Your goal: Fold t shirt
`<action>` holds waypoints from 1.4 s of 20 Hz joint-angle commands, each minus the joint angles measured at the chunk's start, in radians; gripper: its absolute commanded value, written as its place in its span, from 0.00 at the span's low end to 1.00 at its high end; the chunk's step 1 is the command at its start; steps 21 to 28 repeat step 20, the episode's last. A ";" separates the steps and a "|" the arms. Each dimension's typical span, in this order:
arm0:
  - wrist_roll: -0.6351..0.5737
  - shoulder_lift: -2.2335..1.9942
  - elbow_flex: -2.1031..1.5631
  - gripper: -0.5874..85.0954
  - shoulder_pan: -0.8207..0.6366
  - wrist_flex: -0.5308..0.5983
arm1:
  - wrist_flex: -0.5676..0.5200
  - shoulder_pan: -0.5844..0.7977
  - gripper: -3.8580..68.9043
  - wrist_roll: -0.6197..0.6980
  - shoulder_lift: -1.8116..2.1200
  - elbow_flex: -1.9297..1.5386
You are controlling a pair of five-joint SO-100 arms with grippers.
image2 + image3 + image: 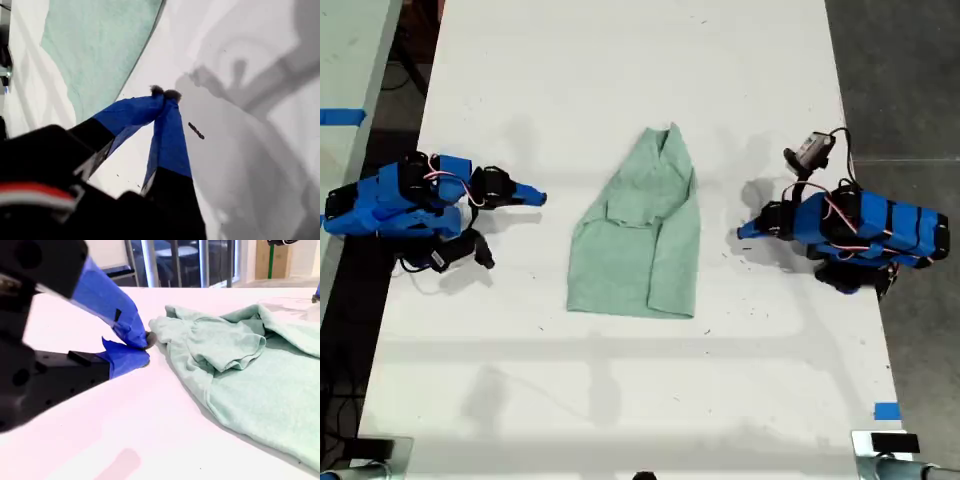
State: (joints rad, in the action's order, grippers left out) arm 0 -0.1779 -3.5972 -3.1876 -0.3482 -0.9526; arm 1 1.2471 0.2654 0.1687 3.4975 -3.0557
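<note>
Shirt (642, 232): folded lengthwise, table (620, 60) centre, sleeves tucked in for next fold.
First gripper (164, 93): closed, empty, parked clear.
Second gripper (146, 347): closed, empty, beside shirt edge.

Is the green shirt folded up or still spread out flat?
Folded, at least partly. The t shirt lies as a narrow strip on the white table, with one side and a sleeve doubled over on top. No end effector touches it.
</note>
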 commanded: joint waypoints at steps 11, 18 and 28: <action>0.005 -0.008 -0.005 0.01 0.006 -0.002 | -0.003 -0.014 0.03 0.031 0.014 -0.054; 0.005 -0.008 -0.012 0.01 0.029 0.017 | -0.003 -0.012 0.03 0.031 0.014 -0.054; 0.048 -0.008 -0.018 0.01 0.029 0.008 | -0.003 -0.009 0.03 0.028 0.014 -0.054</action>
